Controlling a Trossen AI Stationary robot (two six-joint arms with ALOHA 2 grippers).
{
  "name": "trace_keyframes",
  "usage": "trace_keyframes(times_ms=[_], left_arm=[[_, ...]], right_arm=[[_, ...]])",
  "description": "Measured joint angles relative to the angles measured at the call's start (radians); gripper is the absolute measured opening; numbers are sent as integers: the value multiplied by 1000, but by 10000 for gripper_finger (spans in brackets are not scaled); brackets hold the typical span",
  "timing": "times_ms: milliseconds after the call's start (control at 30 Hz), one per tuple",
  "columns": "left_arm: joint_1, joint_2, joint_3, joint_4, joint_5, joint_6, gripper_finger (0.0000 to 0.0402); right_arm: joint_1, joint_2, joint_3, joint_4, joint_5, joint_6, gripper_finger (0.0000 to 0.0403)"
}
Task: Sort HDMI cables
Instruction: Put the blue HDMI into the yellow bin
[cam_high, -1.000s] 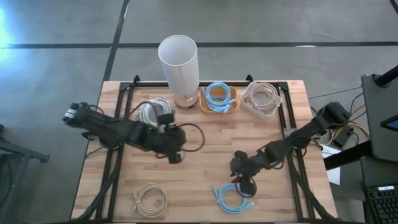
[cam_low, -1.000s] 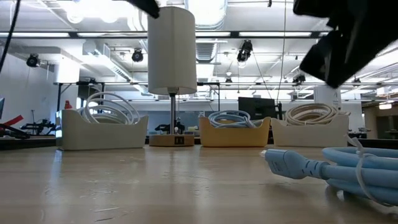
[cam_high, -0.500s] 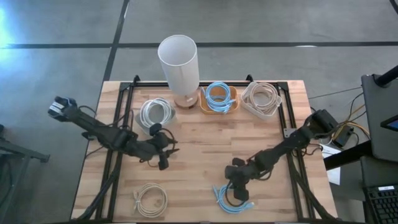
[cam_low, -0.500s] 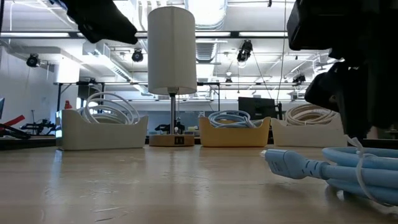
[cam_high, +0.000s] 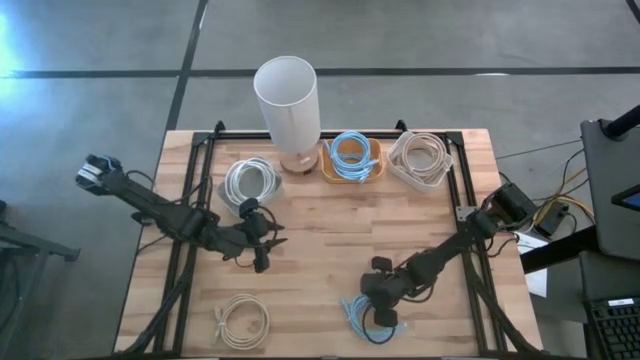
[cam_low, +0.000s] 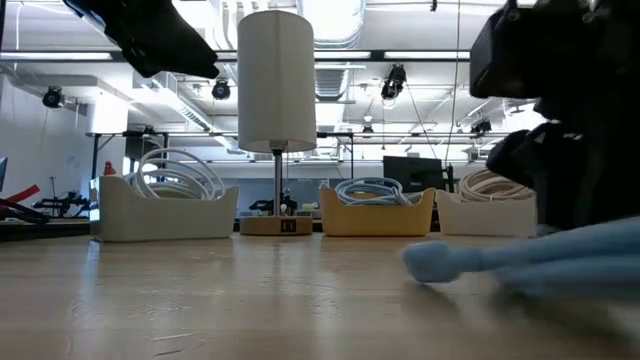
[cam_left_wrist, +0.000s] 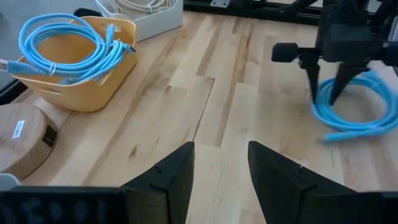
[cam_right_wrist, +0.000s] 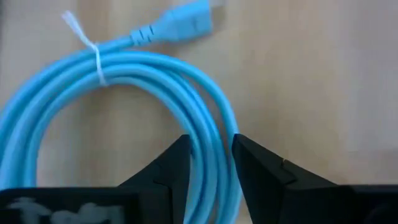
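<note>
Fingers of the right gripper straddle the rim of a blue coil lying flat on the table, on the near side from the lamp and toward the right arm's side. In the right wrist view, the two dark fingers stand either side of the bundled strands where the loop curves, a narrow gap between them with cable in it; whether they have pinched tight yet cannot be told, so the grip reads as closing rather than made. The coil's plug end points away from the fingers, beyond a white tie. The coil's plane is level with the tabletop, so the fingers meet it from above, across the strands.

The left gripper hovers nearer the lamp, over bare wood, fingers spread and empty; it is well apart from the blue coil, so the right arm is plainly the nearer.

Beside the lamp's base sit three bins: white coils on the left-arm side, blue coils in a yellow bin just beside the lamp, tan coils beyond that. A loose pale coil lies on the near side from the lamp. Judging by colour, the yellow bin is the likely destination
</note>
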Motion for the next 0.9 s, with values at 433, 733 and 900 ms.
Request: trace_keyframes(times_ms=[433, 733, 900], left_arm=[[0, 1, -2, 1, -1, 1, 167], [0, 2, -3, 4, -1, 1, 167], [0, 2, -16, 7, -1, -9, 167]], right_arm=[[-13, -50, 23, -117, 69, -25, 10], [-128, -235, 104, -448, 216, -73, 7], [-170, -285, 86, -359, 38, -70, 8]])
